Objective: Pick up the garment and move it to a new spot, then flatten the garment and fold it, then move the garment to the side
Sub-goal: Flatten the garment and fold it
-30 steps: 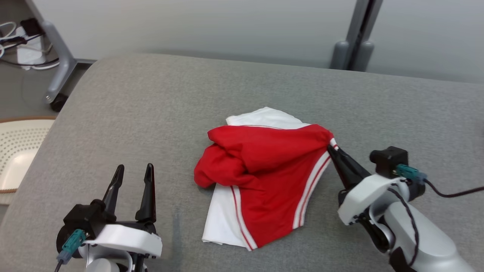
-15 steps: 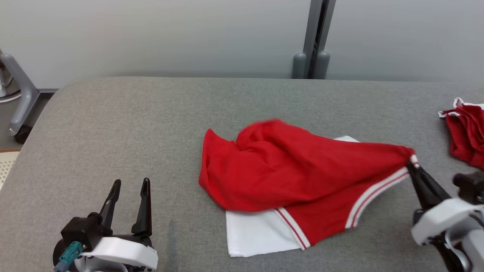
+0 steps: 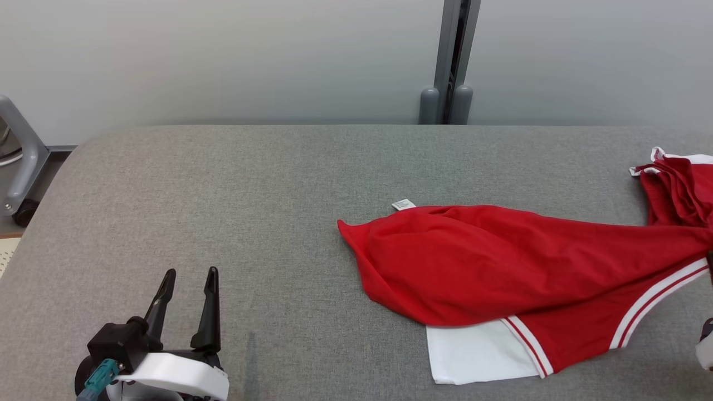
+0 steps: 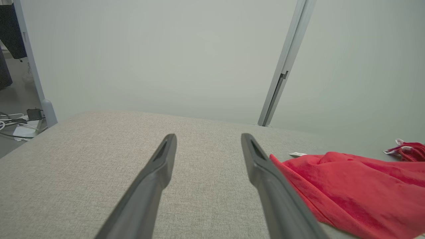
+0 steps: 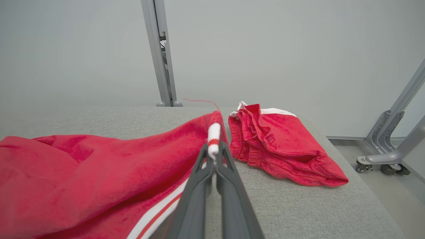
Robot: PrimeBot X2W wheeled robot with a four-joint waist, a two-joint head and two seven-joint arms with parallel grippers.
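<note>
I noted the right gripper (image 5: 215,155) clamped tight on the striped trim of the red-and-white garment (image 3: 501,262), which lay stretched across the grey table (image 3: 223,189), right half. Left gripper (image 3: 190,272) spread wide, holding nothing, at the table's near-left.

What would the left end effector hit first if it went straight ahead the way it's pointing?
Probably nothing nearby: the left end effector points over bare grey padded surface toward the wall. The red garment lies off to its right, seemingly outside that line, though depth is unclear.
</note>
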